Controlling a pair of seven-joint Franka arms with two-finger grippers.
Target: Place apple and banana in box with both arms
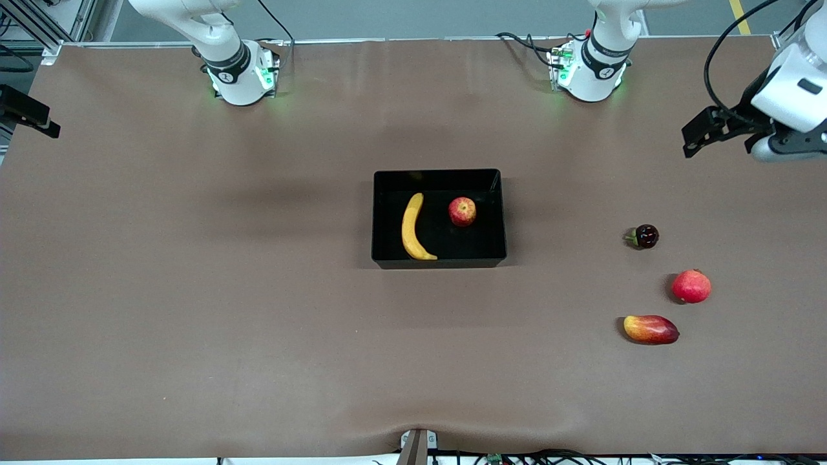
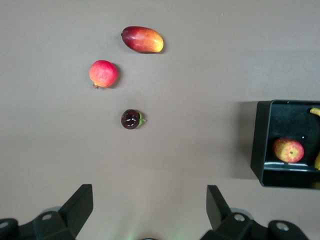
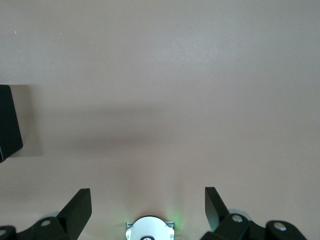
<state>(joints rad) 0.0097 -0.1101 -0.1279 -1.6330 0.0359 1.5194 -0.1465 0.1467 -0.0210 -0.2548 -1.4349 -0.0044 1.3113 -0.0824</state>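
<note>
The black box [image 1: 439, 262] stands in the middle of the table. The yellow banana [image 1: 413, 227] and the small red-and-yellow apple [image 1: 462, 211] lie inside it, apart from each other. My left gripper [image 1: 704, 132] is up over the left arm's end of the table, open and empty [image 2: 150, 210]. Its wrist view shows the box [image 2: 260, 145] with the apple [image 2: 288, 150] and a bit of the banana [image 2: 316, 112]. My right gripper [image 1: 29, 113] is up over the right arm's end, open and empty [image 3: 148, 210]. Its wrist view shows one corner of the box [image 3: 9, 125].
Toward the left arm's end lie a dark round fruit [image 1: 645, 236], a plain red round fruit with a nub [image 1: 691, 287] and a red-and-yellow mango [image 1: 651, 329], also in the left wrist view [image 2: 143, 39]. The right arm's base [image 3: 150, 229] shows below the right gripper.
</note>
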